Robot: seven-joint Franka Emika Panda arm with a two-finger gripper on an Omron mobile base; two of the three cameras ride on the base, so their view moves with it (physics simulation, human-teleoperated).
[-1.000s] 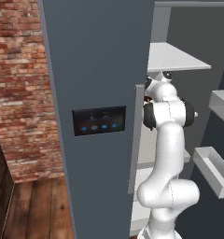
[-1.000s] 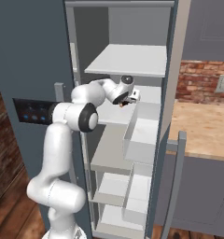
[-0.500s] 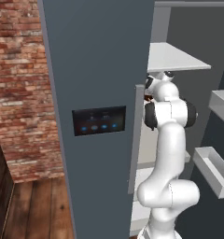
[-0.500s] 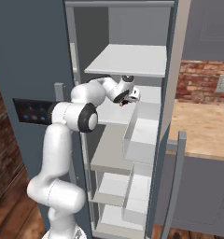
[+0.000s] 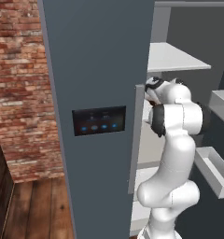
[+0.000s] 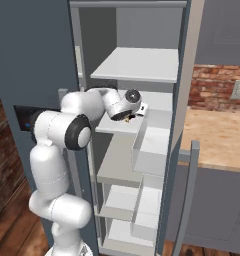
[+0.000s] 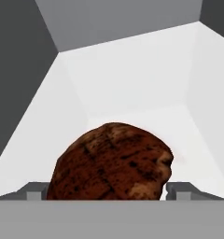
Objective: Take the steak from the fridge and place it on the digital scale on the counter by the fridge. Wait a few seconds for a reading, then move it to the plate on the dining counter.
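**Steak between the fingers, grip unproven, tight exit from the fridge**

The steak (image 7: 111, 162) lies on a white fridge shelf (image 7: 132, 84), low in the hand view at about 6 o'clock, with the two grey fingertips (image 7: 35, 191) flanking it at 8 and 4 o'clock. The gripper (image 7: 109, 193) straddles the meat, but whether the pads are pressing on it or merely standing beside it I cannot tell; the contact line is hidden under the lump.

Risks, as I judge them:

- If the jaws close only on the rounded near edge, the meat could squirt forward, toward 12 o'clock and the back wall.
- A flat, soft piece pinched at its rim may sag or peel out once lifted.
- In the right base view the gripper (image 6: 131, 113) sits deep inside the fridge (image 6: 52, 55), under an upper shelf (image 6: 137, 65). Lifting too high before backing out would knock the wrist against it.
- The open door (image 5: 100, 70) stands close to the arm in the left base view, so a wide swing toward the counter (image 6: 217, 137) at 3 o'clock could clip it.
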